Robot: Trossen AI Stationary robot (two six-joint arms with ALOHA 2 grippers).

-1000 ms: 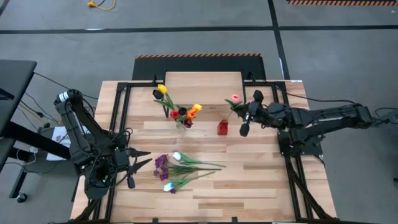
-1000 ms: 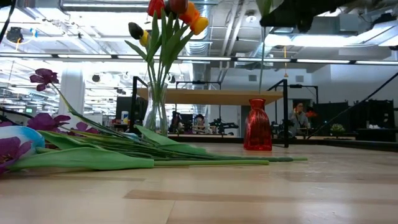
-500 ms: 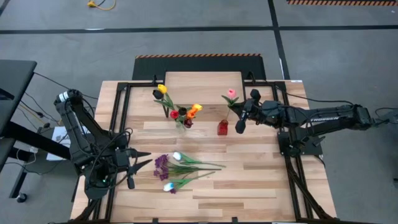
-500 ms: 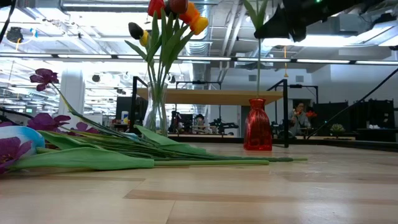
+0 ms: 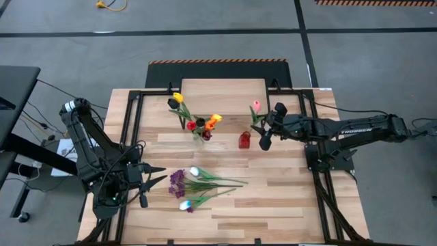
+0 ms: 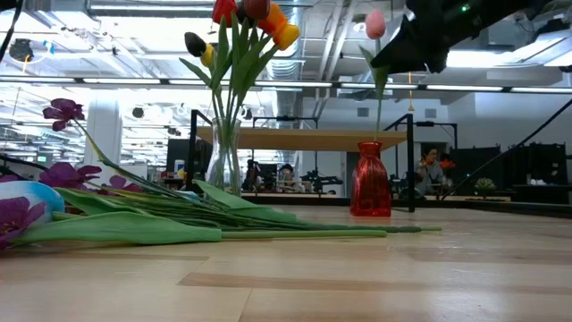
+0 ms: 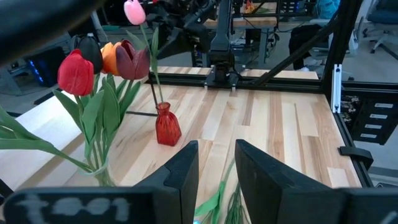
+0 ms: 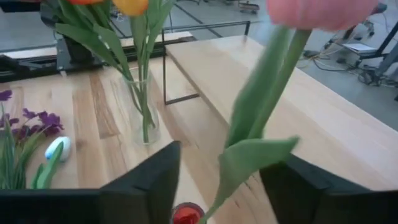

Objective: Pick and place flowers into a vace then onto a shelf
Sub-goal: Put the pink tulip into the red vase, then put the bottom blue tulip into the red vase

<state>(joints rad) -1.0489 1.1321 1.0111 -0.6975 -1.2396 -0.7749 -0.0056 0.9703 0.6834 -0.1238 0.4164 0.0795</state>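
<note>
Right wrist view: right hand [image 8: 214, 180] now about half open, pink tulip [image 8: 261, 106] released, stem down in red vase [image 8: 186, 213]; left hand [image 5: 147, 181] idles narrow.

We count two vases: a clear glass vase [image 5: 198, 137] and a small red vase [image 5: 244, 141]. One pink tulip [image 5: 257, 106] stands in the red one, and we see one shelf [image 5: 225, 89] and two arms.

A grey concrete floor [image 5: 205, 41] marked with dark lines surrounds the light plank tabletop [image 5: 273, 198]. A black desk [image 5: 13, 102] stands beyond its left edge. Overhead, bright strip lights [image 6: 107, 11] and exposed ducts [image 6: 331, 36] fill the ceiling.
</note>
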